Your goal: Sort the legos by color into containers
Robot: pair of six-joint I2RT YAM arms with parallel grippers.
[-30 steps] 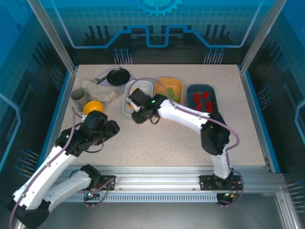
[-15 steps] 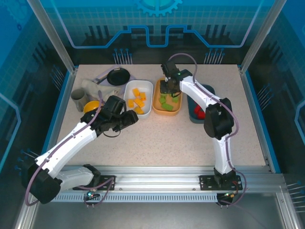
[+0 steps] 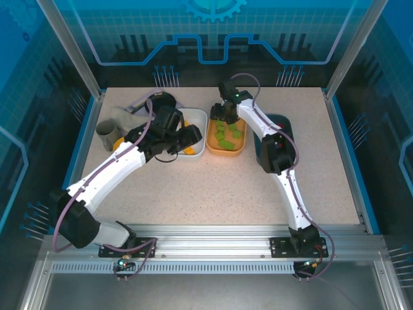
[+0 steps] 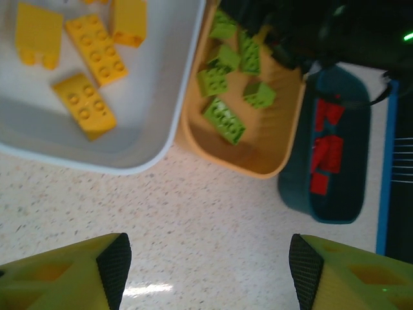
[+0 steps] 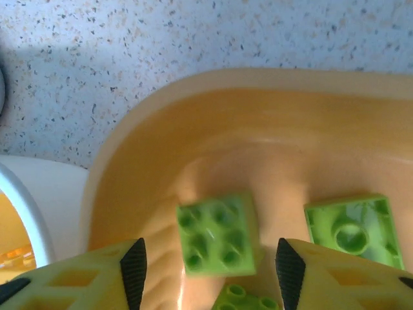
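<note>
The left arm (image 3: 113,169) is stretching diagonally across the table (image 3: 226,187), and the left gripper (image 3: 186,137) is hanging over the white tray (image 3: 201,123), fingers spread wide with nothing between them. The right arm (image 3: 293,200) is reaching far forward, its right gripper (image 3: 223,117) pointing down into the far end of the orange tray (image 3: 227,150), fingers parted above a green brick (image 5: 218,242) lying on the tray floor. Yellow bricks (image 4: 84,106) are lying in the white tray, green bricks (image 4: 222,119) in the orange, red bricks (image 4: 326,155) in the teal tray (image 4: 329,206). The trays are sitting rim beside rim, with bare table lying open in front of them
</note>
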